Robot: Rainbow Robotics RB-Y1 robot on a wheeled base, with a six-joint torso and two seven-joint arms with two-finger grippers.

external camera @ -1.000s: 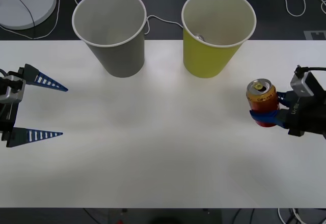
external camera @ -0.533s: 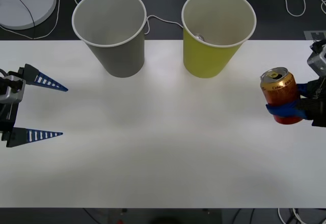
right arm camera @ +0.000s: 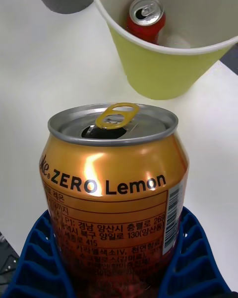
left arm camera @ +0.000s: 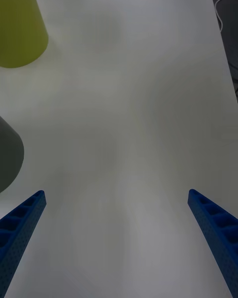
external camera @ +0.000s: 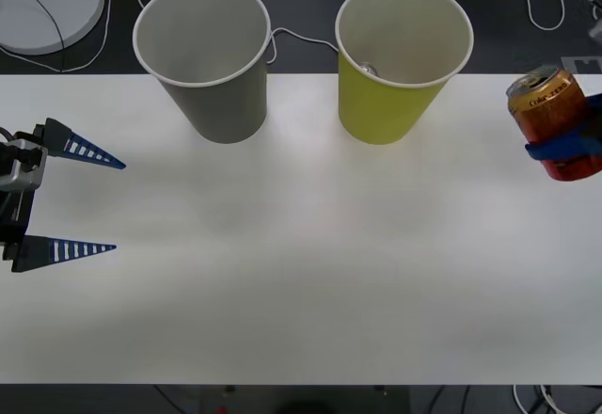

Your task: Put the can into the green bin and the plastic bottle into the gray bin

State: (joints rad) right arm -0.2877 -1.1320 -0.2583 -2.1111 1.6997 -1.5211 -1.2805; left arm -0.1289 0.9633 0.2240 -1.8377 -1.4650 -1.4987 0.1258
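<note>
The can (external camera: 550, 113), clamped in the right pincer (external camera: 567, 155), has been lifted off the table (external camera: 301, 273) and carried up toward the far right edge, level with the green bin (external camera: 400, 61).

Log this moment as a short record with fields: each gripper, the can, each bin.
right gripper: shut on the can, held off the table at its right edge
left gripper: open, idle at the table's left edge
green bin: upright, another red can inside
gray bin: upright, left of the green bin
can: tilted, pull tab raised
</note>
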